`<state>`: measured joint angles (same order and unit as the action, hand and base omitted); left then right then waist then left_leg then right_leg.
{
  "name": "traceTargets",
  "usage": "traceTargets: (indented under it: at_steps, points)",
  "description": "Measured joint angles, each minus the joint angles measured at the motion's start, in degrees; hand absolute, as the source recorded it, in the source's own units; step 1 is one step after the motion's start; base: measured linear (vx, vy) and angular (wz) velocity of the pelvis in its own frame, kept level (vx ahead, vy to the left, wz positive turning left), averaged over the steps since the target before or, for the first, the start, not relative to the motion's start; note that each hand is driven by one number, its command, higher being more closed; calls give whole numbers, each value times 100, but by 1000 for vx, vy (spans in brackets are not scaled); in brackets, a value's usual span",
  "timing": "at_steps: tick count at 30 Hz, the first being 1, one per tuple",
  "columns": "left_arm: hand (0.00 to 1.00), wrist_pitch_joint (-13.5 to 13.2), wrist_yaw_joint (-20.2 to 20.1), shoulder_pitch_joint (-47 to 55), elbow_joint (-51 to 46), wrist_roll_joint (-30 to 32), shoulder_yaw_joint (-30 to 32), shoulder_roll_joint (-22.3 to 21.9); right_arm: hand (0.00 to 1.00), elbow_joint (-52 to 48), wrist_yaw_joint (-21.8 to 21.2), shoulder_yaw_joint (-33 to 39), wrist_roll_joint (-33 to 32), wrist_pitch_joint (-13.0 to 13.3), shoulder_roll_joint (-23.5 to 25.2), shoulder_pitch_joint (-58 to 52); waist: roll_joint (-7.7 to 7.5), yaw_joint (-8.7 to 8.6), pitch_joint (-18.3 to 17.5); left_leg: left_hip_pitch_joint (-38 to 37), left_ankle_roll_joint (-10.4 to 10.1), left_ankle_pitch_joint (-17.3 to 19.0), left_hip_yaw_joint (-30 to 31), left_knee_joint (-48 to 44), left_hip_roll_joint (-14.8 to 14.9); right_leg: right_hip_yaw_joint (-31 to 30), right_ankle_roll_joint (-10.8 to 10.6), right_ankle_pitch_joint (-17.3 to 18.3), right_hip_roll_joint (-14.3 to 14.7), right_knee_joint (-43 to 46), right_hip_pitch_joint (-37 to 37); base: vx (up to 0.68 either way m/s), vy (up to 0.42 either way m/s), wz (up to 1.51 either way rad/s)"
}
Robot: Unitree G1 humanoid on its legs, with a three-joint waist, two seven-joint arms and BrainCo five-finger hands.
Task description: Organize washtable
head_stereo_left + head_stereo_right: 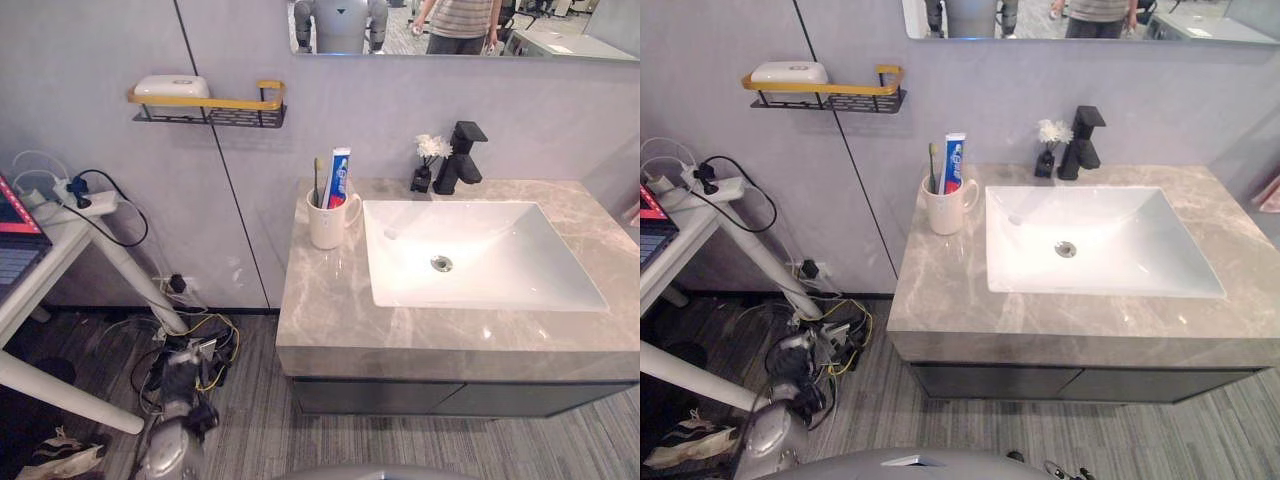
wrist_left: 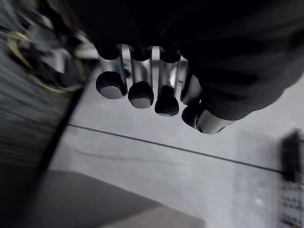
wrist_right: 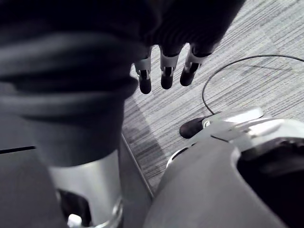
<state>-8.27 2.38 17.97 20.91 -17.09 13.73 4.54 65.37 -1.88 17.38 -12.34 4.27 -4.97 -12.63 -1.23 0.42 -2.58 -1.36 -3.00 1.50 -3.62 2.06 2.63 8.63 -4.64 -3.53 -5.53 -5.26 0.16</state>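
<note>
Grey counter (image 1: 330, 300) centre frame: toothpaste (image 1: 338, 178) and toothbrush (image 1: 318, 182) stand upright in the cup (image 1: 328, 222), long axes near vertical, left of the sink (image 1: 490, 250). Left hand (image 2: 137, 78) and right hand (image 3: 167, 66) hang loose-fingered, empty.

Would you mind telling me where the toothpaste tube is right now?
In both eye views the toothpaste tube stands in the white mug beside a toothbrush, on the countertop just left of the sink.
</note>
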Motion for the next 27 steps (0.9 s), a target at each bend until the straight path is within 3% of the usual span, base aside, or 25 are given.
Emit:
traceTargets:
  at_steps: [2, 7, 8, 13, 19, 27]
  points:
    - [100, 98, 94, -230, 1467, 75, 136, 10, 0, 0, 3, -33, -3, 1, 19, 59, -25, -8, -11, -30, 4, -2, -1, 4, 0, -5, 25, -15, 1, 1, 6, 51, -8, -4]
    - [100, 218, 167, -514, 3490, 296, 238, 6, 0, 1, 10, -103, -3, 5, 40, 121, -55, -67, -6, -191, 16, 24, -54, 41, 1, -38, 13, 14, 0, 1, 103, 26, 1, -5]
    - [0, 289, 165, -522, 3753, 348, 241, 3, 0, 3, 13, -100, -3, 5, 46, 144, -52, -67, -6, -202, 15, 35, -89, 46, 2, -84, 14, 15, 3, 1, 95, 19, 8, -16]
    - [0, 561, 19, -490, 4051, 757, 444, -3, 0, 37, 5, -93, 21, -4, 45, 165, -33, -63, 2, -265, -2, 76, -243, 51, 22, -246, 24, 31, 31, 2, 84, 10, -1, -17]
    - [0, 596, -390, -610, 4260, 956, 415, 30, 0, 90, -89, -113, 55, -85, 32, 183, -15, -69, -8, -334, -24, 147, -367, 61, 40, -340, 5, 55, 50, 2, 84, 0, 3, -11]
    - [0, 575, -408, -744, 4419, 1102, -221, 225, 0, 213, -197, -374, 63, -109, -81, 236, -2, -58, -14, -389, -12, 140, -324, 38, 37, -305, 23, 38, 50, 3, 173, 11, -2, 2]
